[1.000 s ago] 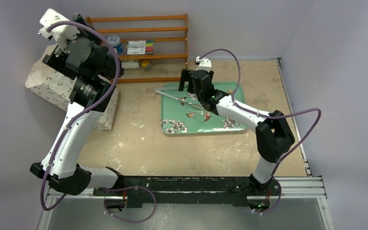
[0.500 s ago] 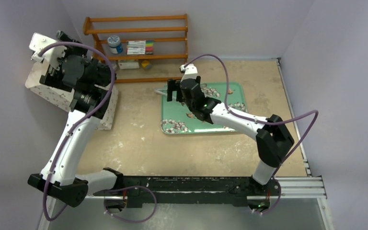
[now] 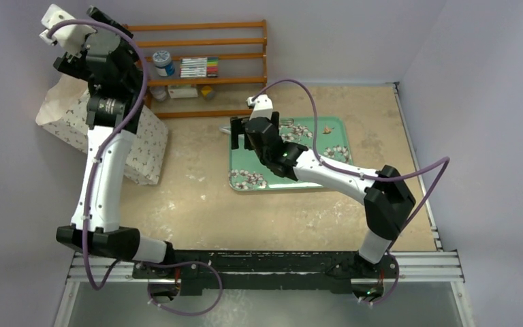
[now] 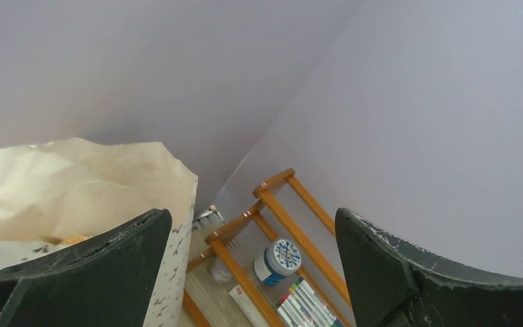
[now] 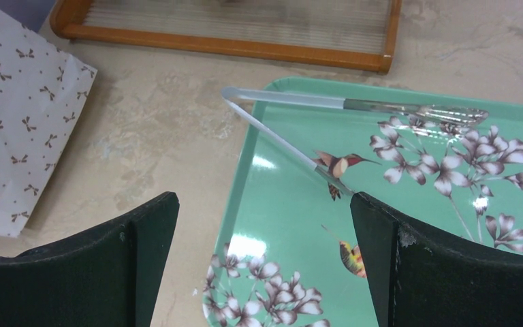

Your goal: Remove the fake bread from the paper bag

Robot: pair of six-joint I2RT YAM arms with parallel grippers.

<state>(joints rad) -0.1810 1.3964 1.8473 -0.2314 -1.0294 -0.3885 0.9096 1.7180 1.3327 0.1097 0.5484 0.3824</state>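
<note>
Paper bag (image 3: 143, 144) diagonal, mouth far-left; left gripper (image 4: 250, 228) and right gripper (image 5: 264, 208) wide, empty.

The whole surface (image 3: 197, 204) is taken in from high above its near edge, looking down and toward the far side. From the left wrist, held high at the far left, the paper bag (image 4: 75, 177) top and the wooden rack (image 4: 270, 204) are looked over closely. From the right wrist, the tray (image 5: 286, 218) is viewed from close above. Bag and rack are shared by all three views.
</note>
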